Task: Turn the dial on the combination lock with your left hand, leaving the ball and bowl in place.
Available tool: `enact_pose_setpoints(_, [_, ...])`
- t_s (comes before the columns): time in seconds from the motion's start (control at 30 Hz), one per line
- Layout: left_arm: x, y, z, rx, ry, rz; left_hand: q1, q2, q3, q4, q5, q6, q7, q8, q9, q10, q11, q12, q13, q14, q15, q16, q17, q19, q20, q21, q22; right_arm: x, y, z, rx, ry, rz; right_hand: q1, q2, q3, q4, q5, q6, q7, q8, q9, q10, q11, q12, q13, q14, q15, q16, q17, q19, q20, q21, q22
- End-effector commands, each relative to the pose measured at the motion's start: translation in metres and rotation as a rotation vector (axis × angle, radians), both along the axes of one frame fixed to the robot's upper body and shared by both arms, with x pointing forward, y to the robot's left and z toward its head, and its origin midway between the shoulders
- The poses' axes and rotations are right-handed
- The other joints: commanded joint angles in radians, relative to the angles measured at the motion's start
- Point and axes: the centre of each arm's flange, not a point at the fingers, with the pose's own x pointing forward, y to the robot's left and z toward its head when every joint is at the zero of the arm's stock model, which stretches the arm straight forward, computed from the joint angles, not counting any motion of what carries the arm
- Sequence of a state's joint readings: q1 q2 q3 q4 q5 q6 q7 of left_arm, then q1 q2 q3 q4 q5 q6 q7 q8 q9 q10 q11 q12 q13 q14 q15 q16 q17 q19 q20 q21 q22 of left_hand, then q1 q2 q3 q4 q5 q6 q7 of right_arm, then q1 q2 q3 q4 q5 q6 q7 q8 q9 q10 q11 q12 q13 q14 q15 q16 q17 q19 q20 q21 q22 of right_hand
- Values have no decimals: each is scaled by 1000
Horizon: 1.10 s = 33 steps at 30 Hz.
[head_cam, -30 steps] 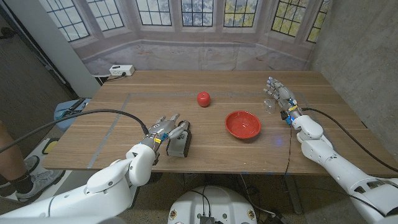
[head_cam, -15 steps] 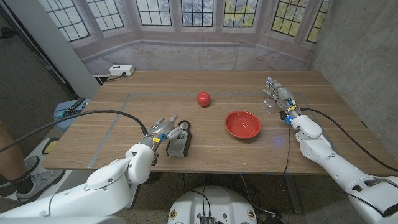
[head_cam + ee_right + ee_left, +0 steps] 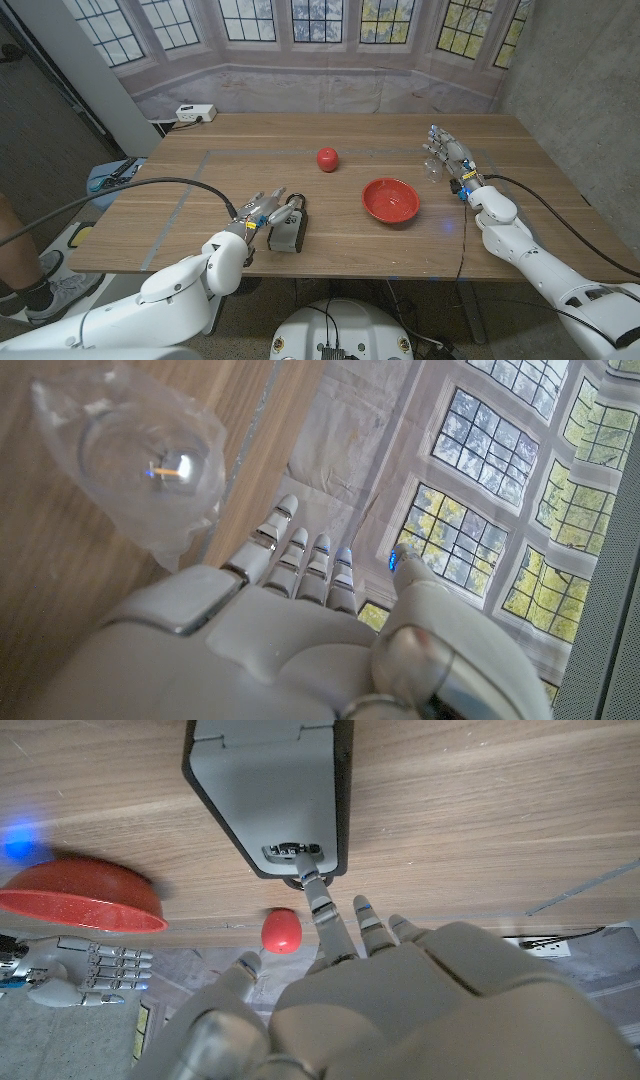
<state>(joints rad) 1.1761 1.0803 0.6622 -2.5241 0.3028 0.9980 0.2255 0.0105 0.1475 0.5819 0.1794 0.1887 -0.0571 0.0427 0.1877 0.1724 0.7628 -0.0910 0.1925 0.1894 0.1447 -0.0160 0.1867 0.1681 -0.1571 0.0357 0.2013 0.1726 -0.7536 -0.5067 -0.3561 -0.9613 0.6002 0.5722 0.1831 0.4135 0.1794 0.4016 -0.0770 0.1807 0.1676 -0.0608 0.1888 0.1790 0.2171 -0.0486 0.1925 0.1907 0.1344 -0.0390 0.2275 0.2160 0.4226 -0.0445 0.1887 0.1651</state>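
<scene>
The left hand sits low and left of centre in the head view, right up against the combination lock, a grey-faced block with a dark casing and a shackle at its far end, lying on the wooden worktop. From the wrist camera, the fingers are loosely spread rather than clenched, and one fingertip is pressed to the row of number dials at the near end of the lock body; nothing is wrapped in the hand. The digits on the dials are too small to read. The red ball rests above the middle of the head view, well apart from the lock, and the red bowl stands right of centre, between the lock and the right arm. The right hand is at the upper right of the head view with its fingers extended and apart, gripping nothing. Just beside it lies a small clear plastic piece, crumpled and glinting; I cannot tell what it is, nor whether the hand touches it. The far end of the lock is cut off in the left wrist view.
</scene>
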Motion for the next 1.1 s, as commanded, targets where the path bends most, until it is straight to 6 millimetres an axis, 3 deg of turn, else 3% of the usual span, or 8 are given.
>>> enact_pose_setpoints(0.03, [-2, 0, -7, -17, 20, 7, 4, 2, 2, -6, 5, -3, 5, -5, 3, 9, 0, 3, 0, 7, -1, -1, 1, 3, -1, -5, 3, 0, 0, -1, 1, -4, 6, -3, -1, -2, 6, -4, 2, -1, 1, 4, 0, 0, 4, 3, -2, -53, 6, 6, 3, -42, 4, 5])
enact_pose_setpoints(1.1, [-2, 4, -18, -38, 42, 1, 4, 1, 1, -7, 5, 3, 20, -2, 2, 46, 1, 13, 1, 19, -6, 2, 1, 5, 0, -5, 3, -5, -4, -13, 30, -13, -7, -3, -1, -1, 6, -4, 2, 0, 1, 4, 0, 0, 4, 3, -1, -54, 7, 6, 3, -42, 5, 5])
